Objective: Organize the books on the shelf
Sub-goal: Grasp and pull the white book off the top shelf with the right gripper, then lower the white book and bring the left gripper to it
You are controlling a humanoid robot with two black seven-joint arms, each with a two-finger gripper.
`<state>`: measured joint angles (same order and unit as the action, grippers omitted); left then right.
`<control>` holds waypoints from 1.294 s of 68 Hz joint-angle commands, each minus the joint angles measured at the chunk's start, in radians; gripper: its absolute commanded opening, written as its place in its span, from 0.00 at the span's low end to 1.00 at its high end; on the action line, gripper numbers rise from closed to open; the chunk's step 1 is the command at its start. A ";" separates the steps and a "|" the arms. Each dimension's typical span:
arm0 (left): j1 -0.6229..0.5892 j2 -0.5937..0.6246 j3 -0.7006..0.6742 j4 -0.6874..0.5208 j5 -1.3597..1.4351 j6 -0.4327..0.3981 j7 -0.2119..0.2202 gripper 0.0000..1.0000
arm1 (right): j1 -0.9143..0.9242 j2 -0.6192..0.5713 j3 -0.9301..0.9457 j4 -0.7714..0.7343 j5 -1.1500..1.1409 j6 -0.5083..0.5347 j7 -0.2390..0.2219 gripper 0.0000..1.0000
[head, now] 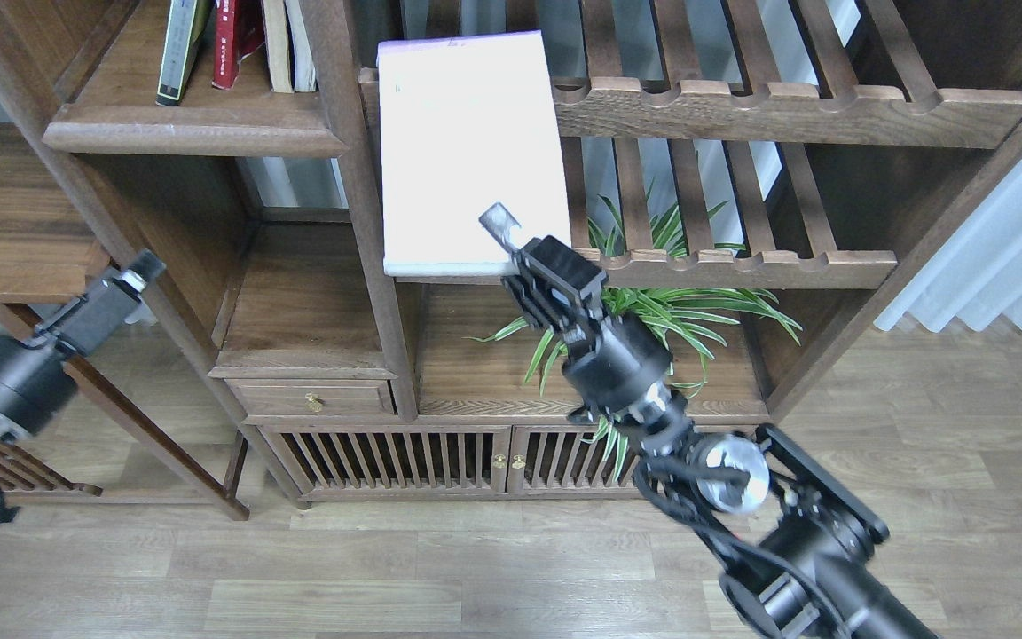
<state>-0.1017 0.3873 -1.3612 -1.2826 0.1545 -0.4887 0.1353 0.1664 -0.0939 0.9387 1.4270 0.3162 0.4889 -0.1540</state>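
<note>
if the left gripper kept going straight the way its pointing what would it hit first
The left gripper points up and to the right, toward the bookcase. Straight on, it would probably meet the dark wooden side panel below the shelf that holds the standing books. Depth is unclear from this single view.

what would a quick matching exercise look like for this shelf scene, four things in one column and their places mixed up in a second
Things:
1. white-lavender book
2. red book
3. spider plant
4. left tool

Places:
A. low, behind the right arm, under the slatted racks
B. upright among other books on the solid plank shelf at upper left
C. held at its lower corner by the right tool, in front of the slatted racks
D. far left, beside the cabinet, holding nothing

Pairs: 1-C, 2-B, 3-A, 4-D
</note>
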 commanded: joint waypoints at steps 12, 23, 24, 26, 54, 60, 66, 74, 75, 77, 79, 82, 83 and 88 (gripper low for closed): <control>0.158 -0.116 0.108 -0.006 -0.309 0.000 -0.003 1.00 | -0.110 -0.136 -0.037 -0.083 0.034 0.000 -0.045 0.02; 0.162 -0.099 0.195 -0.035 -0.440 0.000 -0.008 0.99 | -0.117 -0.148 -0.098 -0.096 0.037 0.000 -0.117 0.03; 0.162 -0.099 0.204 -0.041 -0.443 0.000 -0.008 0.99 | -0.117 -0.147 -0.106 -0.097 0.037 0.000 -0.119 0.03; 0.162 -0.099 0.241 -0.057 -0.455 0.000 -0.013 0.99 | -0.117 -0.129 -0.144 -0.096 0.035 0.000 -0.122 0.03; 0.149 -0.128 0.336 -0.063 -0.454 0.000 -0.039 0.96 | -0.133 0.008 -0.213 -0.096 -0.032 0.000 -0.131 0.03; 0.139 -0.168 0.336 -0.063 -0.447 0.000 -0.034 0.96 | -0.139 0.017 -0.215 -0.099 -0.054 0.000 -0.130 0.03; 0.137 -0.177 0.333 -0.064 -0.446 0.000 -0.034 0.96 | -0.140 0.017 -0.213 -0.099 -0.054 0.000 -0.130 0.03; 0.132 -0.179 0.333 -0.064 -0.444 0.000 -0.034 0.96 | -0.153 0.017 -0.212 -0.099 -0.057 0.000 -0.130 0.03; 0.131 -0.179 0.333 -0.064 -0.444 0.000 -0.034 0.96 | -0.154 0.017 -0.213 -0.099 -0.057 0.000 -0.131 0.03; 0.126 -0.180 0.333 -0.064 -0.444 0.000 -0.034 0.96 | -0.157 0.019 -0.213 -0.099 -0.057 0.000 -0.130 0.03; 0.123 -0.180 0.335 -0.064 -0.443 0.000 -0.034 0.96 | -0.160 0.020 -0.213 -0.099 -0.057 0.000 -0.131 0.03; 0.114 -0.182 0.336 -0.064 -0.438 0.000 -0.034 0.96 | -0.163 0.020 -0.213 -0.099 -0.060 0.000 -0.131 0.03; 0.112 -0.186 0.336 -0.064 -0.437 0.000 -0.034 0.95 | -0.163 0.022 -0.213 -0.099 -0.060 0.000 -0.131 0.03; 0.111 -0.199 0.336 -0.063 -0.432 0.000 -0.033 0.91 | -0.168 0.026 -0.213 -0.099 -0.065 0.000 -0.131 0.03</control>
<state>0.0168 0.2039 -1.0270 -1.3469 -0.2852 -0.4885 0.1015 0.0057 -0.0735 0.7261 1.3283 0.2572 0.4886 -0.2847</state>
